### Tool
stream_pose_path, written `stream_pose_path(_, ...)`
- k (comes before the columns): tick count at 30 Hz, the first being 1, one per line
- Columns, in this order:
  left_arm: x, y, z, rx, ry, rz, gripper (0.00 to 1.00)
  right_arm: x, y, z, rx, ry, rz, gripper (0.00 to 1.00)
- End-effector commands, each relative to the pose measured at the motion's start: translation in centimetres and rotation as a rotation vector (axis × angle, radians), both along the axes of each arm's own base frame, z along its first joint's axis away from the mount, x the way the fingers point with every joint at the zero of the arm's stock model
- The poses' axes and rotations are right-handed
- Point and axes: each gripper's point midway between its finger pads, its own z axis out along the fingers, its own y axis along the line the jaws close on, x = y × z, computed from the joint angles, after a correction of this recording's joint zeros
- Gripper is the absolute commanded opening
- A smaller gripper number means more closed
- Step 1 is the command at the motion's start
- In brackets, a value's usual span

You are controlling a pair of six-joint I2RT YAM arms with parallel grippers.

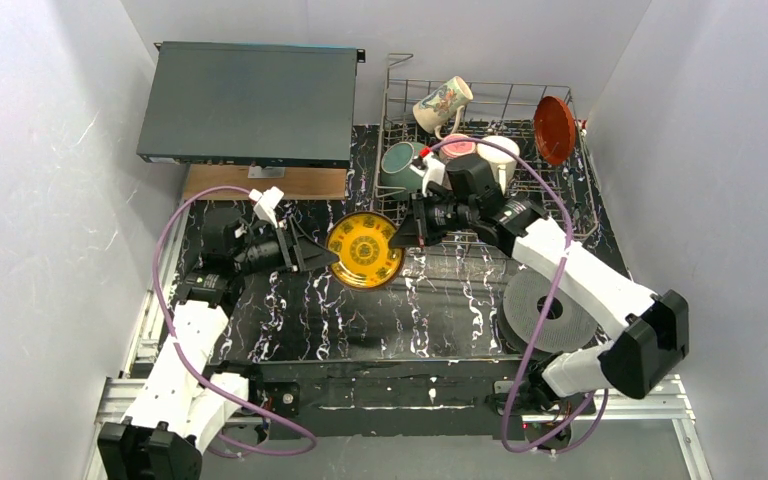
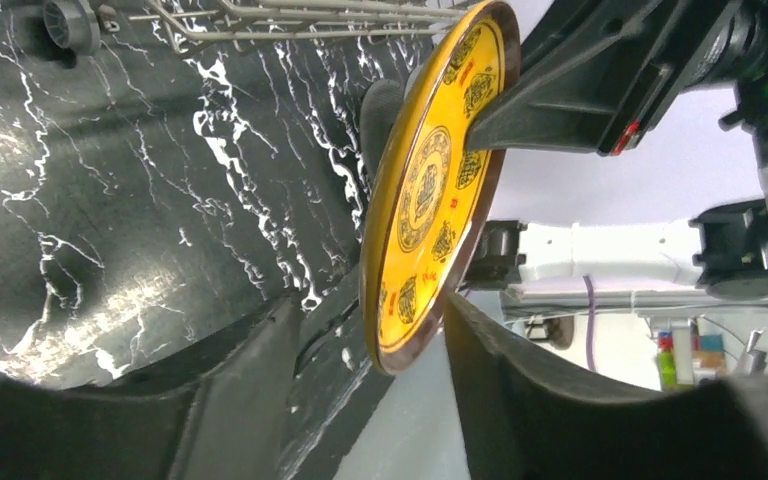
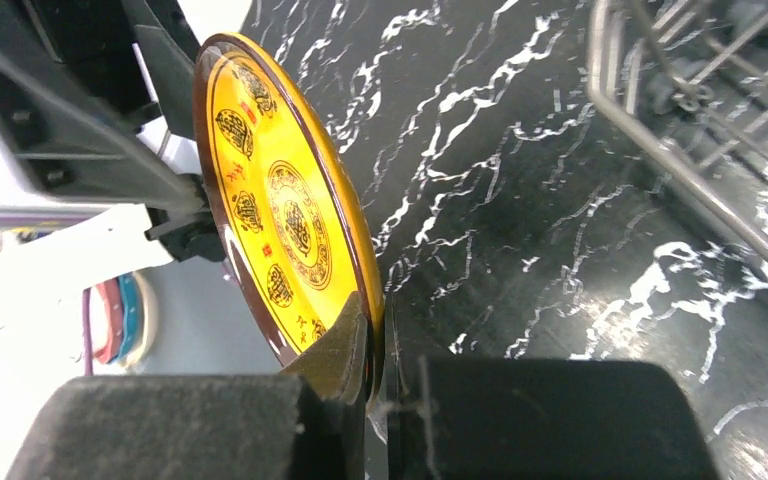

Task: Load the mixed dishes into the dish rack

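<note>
Above the counter (image 1: pixel 300 310), just left of the dish rack (image 1: pixel 505 88): one small yellow dish (image 1: pixel 364 250), between the two arms.

- Description: shallow round dish with a yellow face, dark printed medallions and a brown rim. It looks glazed and rigid.
- Hold: the right fingers (image 3: pixel 340 355) are closed tight on the rim, one on the face and one on the back. The left fingers (image 2: pixel 540 400) stand parted on either side of the opposite rim and do not appear to press it.
- Handling (judged): light, stiff and slick under the fingers. It will probably chip if knocked against wire. A one-sided rim pinch lets the dish pivot, so a deeper bite would be safer.
- Best purchase: at the rim, fingers flat across face and back. The centre offers nothing to grip.
- Destination: a free slot between the rack's upright tines, entered edge-first.
- Unclear: whether the lower edge touches the counter.
</note>
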Motion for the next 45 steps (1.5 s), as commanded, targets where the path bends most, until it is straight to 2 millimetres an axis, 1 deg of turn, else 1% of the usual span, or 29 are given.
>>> stream_pose_path(1, 0.0, 0.1, 2.4, 0.008, -0.025, 0.026, 0.67, 2.1, -2.8, 4.6, 0.053, -0.185, -0.171, 0.01)
stream_pose_path(3, -0.2, 0.2, 2.8, 0.020, -0.029, 0.030, 0.83, 3.4, -5.1, 5.5, 0.024, -0.257, -0.256, 0.01)
stream_pose_path(4, -0.2, 0.3, 3.1, 0.037, -0.038, 0.038, 0.89, 4.3, -6.7, 6.2, -0.001, -0.284, -0.315, 0.01)
stream_pose_path(5, -0.5, 0.4, 2.9, 0.052, -0.029, 0.039, 0.91, 4.9, -8.1, 6.6, -0.038, -0.302, -0.355, 0.01)
stream_pose_path(7, -0.9, 0.7, 2.9, 0.090, -0.043, 0.039, 0.94, 6.8, -12.3, 7.6, -0.142, -0.347, -0.480, 0.01)
stream_pose_path(8, -1.2, 0.9, 2.8, 0.107, -0.047, 0.039, 0.95, 7.9, -15.3, 8.1, -0.204, -0.366, -0.569, 0.01)
stream_pose_path(10, -1.6, 1.1, 2.6, 0.142, -0.061, 0.033, 0.96, 9.6, -20.8, 9.7, -0.324, -0.423, -0.744, 0.01)
stream_pose_path(12, -2.2, 1.0, 2.2, 0.163, -0.063, 0.021, 0.96, 10.7, -26.0, 11.2, -0.445, -0.461, -0.910, 0.01)
stream_pose_path(14, -2.6, 0.8, 1.9, 0.171, -0.059, 0.010, 0.96, 11.4, -30.7, 12.0, -0.603, -0.482, -1.061, 0.01)
stream_pose_path(16, -2.9, 0.5, 1.8, 0.173, -0.056, -0.001, 0.96, 11.8, -34.4, 12.7, -0.762, -0.499, -1.181, 0.01)
stream_pose_path(18, -3.3, 0.1, 1.8, 0.175, -0.054, -0.019, 0.96, 12.8, -36.5, 13.0, -0.869, -0.537, -1.239, 0.01)
stream_pose_path(22, -3.8, -0.4, 1.9, 0.180, -0.062, -0.048, 0.96, 14.9, -39.2, 13.1, -1.042, -0.579, -1.272, 0.01)
stream_pose_path(26, -4.2, -0.6, 2.1, 0.192, -0.079, -0.064, 0.96, 17.5, -40.3, 12.9, -1.147, -0.597, -1.254, 0.01)
stream_pose_path(29, -4.3, -0.5, 1.8, 0.204, -0.078, -0.067, 0.96, 19.8, -40.4, 12.6, -1.196, -0.626, -1.224, 0.01)
stream_pose_path(30, -4.3, -0.6, 1.8, 0.206, -0.076, -0.069, 0.96, 20.2, -40.4, 13.0, -1.202, -0.640, -1.222, 0.01)
stream_pose_path(34, -4.3, -0.6, 1.7, 0.210, -0.073, -0.073, 0.96, 23.1, -40.4, 12.2, -1.261, -0.631, -1.193, 0.01)
stream_pose_path(35, -4.2, -0.6, 1.6, 0.215, -0.070, -0.070, 0.96, 23.6, -40.4, 12.5, -1.263, -0.635, -1.196, 0.01)
stream_pose_path(39, -4.0, -0.6, 1.3, 0.222, -0.053, -0.067, 0.96, 26.0, -39.6, 12.4, -1.230, -0.639, -1.192, 0.01)
stream_pose_path(45, -3.7, -0.7, 1.5, 0.221, -0.041, -0.057, 0.96, 29.1, -38.6, 11.7, -1.203, -0.653, -1.167, 0.01)
